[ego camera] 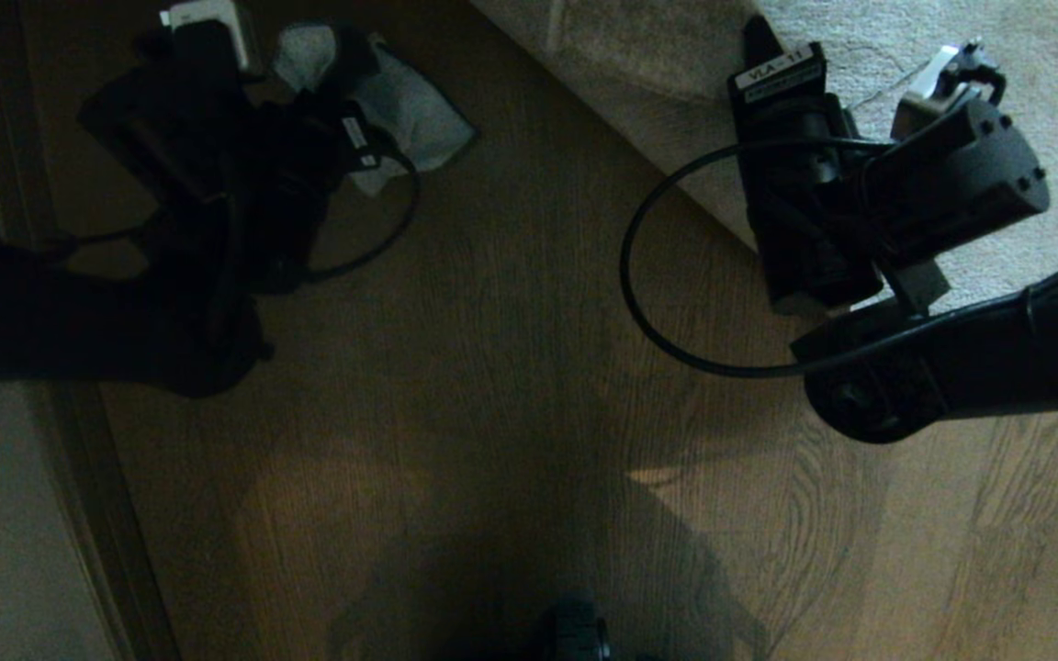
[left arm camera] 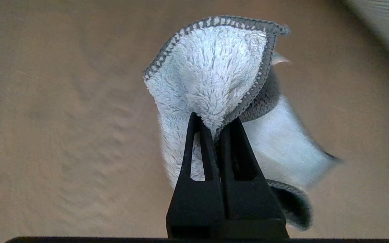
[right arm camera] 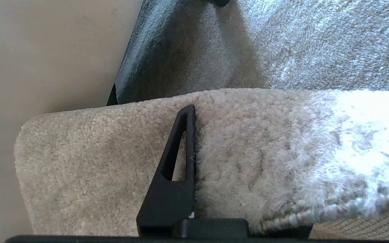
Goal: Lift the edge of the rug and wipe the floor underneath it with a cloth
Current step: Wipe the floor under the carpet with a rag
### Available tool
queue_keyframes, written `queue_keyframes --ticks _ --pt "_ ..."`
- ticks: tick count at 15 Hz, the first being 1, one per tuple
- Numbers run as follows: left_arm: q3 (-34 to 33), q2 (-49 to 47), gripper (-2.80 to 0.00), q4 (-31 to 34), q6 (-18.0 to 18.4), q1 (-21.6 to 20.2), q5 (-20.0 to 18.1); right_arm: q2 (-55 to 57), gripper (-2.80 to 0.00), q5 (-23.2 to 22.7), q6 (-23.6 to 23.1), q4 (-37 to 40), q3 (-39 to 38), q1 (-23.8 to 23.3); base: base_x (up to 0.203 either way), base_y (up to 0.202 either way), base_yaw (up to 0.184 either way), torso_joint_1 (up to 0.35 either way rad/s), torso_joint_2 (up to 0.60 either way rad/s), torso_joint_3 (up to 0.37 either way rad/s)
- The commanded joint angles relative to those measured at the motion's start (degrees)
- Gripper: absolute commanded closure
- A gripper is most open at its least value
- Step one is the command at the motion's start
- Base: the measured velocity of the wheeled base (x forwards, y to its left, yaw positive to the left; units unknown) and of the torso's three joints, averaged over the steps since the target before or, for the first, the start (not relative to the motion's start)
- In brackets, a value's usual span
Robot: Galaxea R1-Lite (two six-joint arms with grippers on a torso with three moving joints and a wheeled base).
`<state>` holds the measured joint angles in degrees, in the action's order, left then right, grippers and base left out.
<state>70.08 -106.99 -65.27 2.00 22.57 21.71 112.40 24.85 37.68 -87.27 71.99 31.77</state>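
Note:
My left gripper (left arm camera: 214, 124) is shut on the cloth (left arm camera: 211, 67), a small pale fluffy piece with a grey stitched hem that hangs just over the brown wood floor (left arm camera: 52, 118). In the head view that gripper (ego camera: 345, 69) and the cloth (ego camera: 419, 119) sit at the far left. My right gripper (right arm camera: 208, 114) is shut on the rug edge (right arm camera: 248, 141). One black finger (right arm camera: 181, 158) lies on the beige pile near the rounded corner (right arm camera: 25, 131), and the other is hidden under the rug. In the head view the right gripper (ego camera: 759, 46) holds the rug (ego camera: 869, 37) by its edge (ego camera: 639, 119).
A pale wall with a dark baseboard (ego camera: 88, 441) runs down the left side. A black cable (ego camera: 639, 275) loops out from the right wrist over the bare floor (ego camera: 492, 321) between the two arms. My own shadow falls on the near planks.

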Motion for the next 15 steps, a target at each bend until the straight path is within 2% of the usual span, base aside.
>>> queue_keyframes --ticks 1,4,6,8,12,15 --pt "-4.8 3.93 0.0 -0.59 0.03 4.34 0.26 0.19 0.0 0.12 0.2 -2.68 0.0 0.05 0.0 0.0 0.0 0.0 0.0 0.0" --pt "-12.28 7.46 0.0 -0.93 0.2 12.45 0.88 0.28 0.0 0.12 0.2 -2.68 -0.09 0.05 0.0 0.0 0.0 0.0 0.0 0.0" --pt "-15.4 8.27 0.0 -1.13 0.15 16.89 4.22 0.28 0.0 0.12 0.2 -2.68 0.0 0.05 0.0 0.0 0.0 0.0 0.0 0.0" --pt "-17.28 8.45 0.0 -1.19 -0.06 19.47 6.04 0.19 0.0 0.12 0.2 -2.68 -0.18 0.05 0.0 0.0 0.0 0.0 0.0 0.0" --pt "-19.45 8.29 0.0 -1.23 -1.14 23.94 6.59 0.28 0.0 0.12 0.2 -2.68 -0.09 0.05 0.0 0.0 0.0 0.0 0.0 0.0" --pt "-19.26 6.23 0.0 -1.32 -1.69 25.14 6.68 0.28 0.0 0.12 0.2 -2.68 0.0 0.05 0.0 0.0 0.0 0.0 0.0 0.0"
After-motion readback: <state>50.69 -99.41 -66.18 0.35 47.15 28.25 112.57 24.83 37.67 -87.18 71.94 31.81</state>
